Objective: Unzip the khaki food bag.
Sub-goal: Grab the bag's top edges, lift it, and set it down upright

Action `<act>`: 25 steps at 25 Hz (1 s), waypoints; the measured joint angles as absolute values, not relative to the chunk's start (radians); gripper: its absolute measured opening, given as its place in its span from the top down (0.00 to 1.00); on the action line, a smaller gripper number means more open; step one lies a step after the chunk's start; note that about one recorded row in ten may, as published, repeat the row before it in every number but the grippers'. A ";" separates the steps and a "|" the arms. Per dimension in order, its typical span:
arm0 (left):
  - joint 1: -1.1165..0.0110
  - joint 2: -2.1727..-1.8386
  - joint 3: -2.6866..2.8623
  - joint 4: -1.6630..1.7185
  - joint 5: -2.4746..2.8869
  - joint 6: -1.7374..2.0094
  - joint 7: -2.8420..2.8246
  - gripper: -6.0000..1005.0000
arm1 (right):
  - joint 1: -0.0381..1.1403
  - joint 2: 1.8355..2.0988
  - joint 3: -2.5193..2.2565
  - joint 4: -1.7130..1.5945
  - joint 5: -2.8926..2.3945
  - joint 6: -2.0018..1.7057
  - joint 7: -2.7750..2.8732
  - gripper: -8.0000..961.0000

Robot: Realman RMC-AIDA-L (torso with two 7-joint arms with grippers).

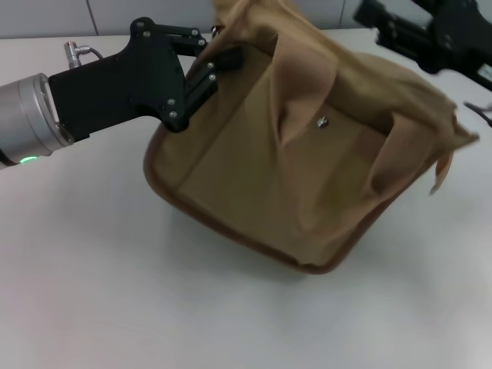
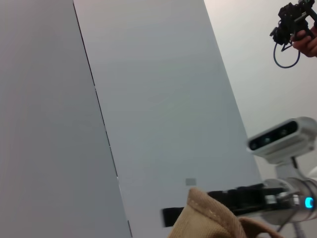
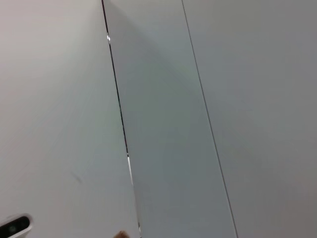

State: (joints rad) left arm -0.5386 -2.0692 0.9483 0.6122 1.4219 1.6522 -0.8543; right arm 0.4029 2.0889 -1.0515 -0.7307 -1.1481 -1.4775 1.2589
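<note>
The khaki food bag (image 1: 307, 154) is tipped up off the white table (image 1: 92, 292), its front pocket and silver snap (image 1: 322, 121) facing me and both wide handles lying over the front. My left gripper (image 1: 217, 63) is shut on the bag's top edge at its back left corner. My right gripper (image 1: 373, 19) hovers at the back right, just above the bag's top edge. The top zipper is hidden behind the fabric. In the left wrist view a fold of the bag (image 2: 213, 223) shows, with my right gripper (image 2: 173, 214) behind it.
Grey wall panels (image 3: 163, 124) stand behind the table. A person's hand with a black device (image 2: 294, 27) and a white camera unit (image 2: 280, 136) show in the left wrist view. Bare tabletop lies in front of and left of the bag.
</note>
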 joint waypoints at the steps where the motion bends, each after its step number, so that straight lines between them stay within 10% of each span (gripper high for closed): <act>1: -0.539 -2.069 0.950 0.612 1.422 1.652 -0.854 0.92 | 0.403 2.089 -1.052 -0.731 -1.148 -1.477 1.259 0.14; 12: -0.554 -2.068 0.962 0.612 1.424 1.655 -0.839 0.92 | 0.552 2.081 -1.156 -0.750 -1.265 -1.310 1.327 0.14; 25: -0.551 -2.069 0.953 0.606 1.420 1.643 -0.830 0.92 | 0.444 2.082 -1.144 -1.027 -1.547 -1.403 1.639 0.14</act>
